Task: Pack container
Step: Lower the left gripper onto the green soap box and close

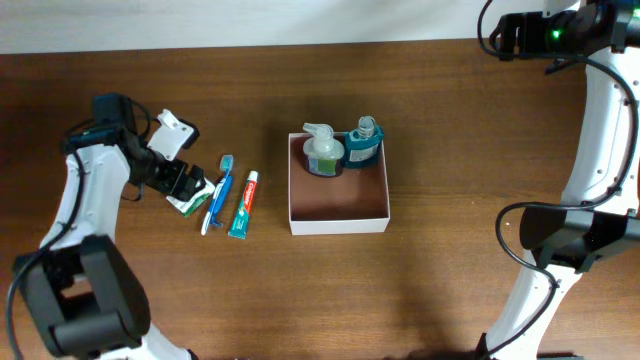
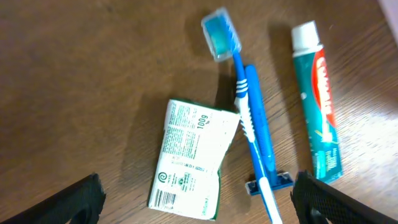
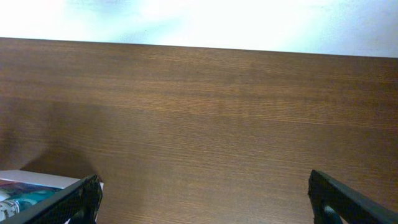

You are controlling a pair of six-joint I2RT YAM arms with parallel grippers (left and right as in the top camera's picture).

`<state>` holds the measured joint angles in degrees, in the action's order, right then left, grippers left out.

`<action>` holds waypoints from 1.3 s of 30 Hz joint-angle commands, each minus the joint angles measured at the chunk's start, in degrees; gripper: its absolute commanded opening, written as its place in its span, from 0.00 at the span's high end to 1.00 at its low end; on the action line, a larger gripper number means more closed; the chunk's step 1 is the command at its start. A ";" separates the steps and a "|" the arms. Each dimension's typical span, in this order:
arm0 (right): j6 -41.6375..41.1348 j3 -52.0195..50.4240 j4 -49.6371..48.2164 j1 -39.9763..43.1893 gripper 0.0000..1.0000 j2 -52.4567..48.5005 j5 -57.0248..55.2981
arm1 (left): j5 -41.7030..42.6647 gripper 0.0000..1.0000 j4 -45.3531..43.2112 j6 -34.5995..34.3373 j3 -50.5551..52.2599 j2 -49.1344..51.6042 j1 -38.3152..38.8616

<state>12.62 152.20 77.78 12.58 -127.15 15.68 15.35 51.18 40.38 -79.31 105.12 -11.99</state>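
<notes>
The container, a shallow white-walled box with a reddish-brown floor, sits mid-table. Inside at its back stand a green pump bottle and a blue bottle. My left gripper is open and hovers over a white and green soap packet, its fingers wide to either side. Beside the packet lie a blue toothbrush, a blue razor and a green toothpaste tube. My right gripper is open and empty over bare table, right of the container, whose corner shows.
The toothbrush and toothpaste lie left of the container. The front half of the container floor is bare. The right arm runs down the table's right side. A white wall bounds the far edge.
</notes>
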 commanded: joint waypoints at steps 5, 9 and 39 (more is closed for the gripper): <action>-0.07 0.26 -0.15 0.20 0.01 0.15 -0.07 | -1.22 0.04 -1.46 1.75 -0.66 4.81 -0.07; -0.07 0.26 -0.15 0.20 0.01 0.13 -0.07 | -1.66 0.04 -2.54 1.73 -0.66 6.97 -0.07; -0.07 0.26 -0.15 0.20 0.01 0.15 -0.07 | -8.33 0.28 -2.29 1.73 -0.66 11.67 -0.04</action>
<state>12.62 152.20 77.78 12.58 -127.15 15.68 8.51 48.84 41.19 -79.31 116.03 -11.99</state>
